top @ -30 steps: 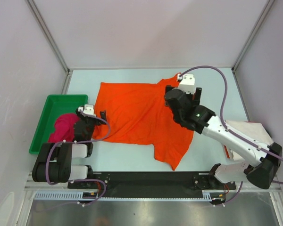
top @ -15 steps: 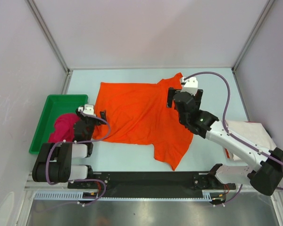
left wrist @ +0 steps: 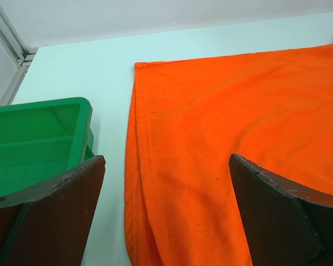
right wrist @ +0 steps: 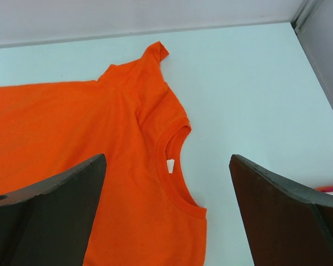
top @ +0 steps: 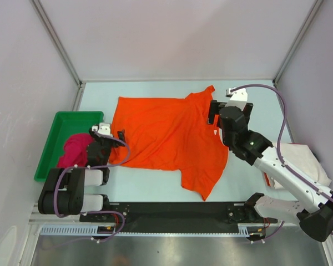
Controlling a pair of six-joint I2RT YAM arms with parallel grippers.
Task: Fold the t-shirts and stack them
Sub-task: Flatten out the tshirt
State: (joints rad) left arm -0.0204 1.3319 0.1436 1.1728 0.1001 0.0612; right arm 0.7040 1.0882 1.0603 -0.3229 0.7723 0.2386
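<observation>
Green tray (top: 66,119), magenta t-shirt (top: 75,148) bunched inside: left of left gripper (top: 107,133). Left gripper: jaws wide, empty, shirt's side edge between fingers. Orange t-shirt (top: 166,138): spread on table between both grippers. Right gripper (top: 228,113): jaws wide, empty, collar just ahead. Off-white t-shirt (top: 299,158): right of it, behind, beside arm.

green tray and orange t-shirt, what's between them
A bare strip of table, shown in the left wrist view; in the top view the left hand sits over it.

No writing, brand, number or sign can be read in any view. The orange t-shirt (top: 161,130) shows plain cloth and a small white label at its collar.
</observation>
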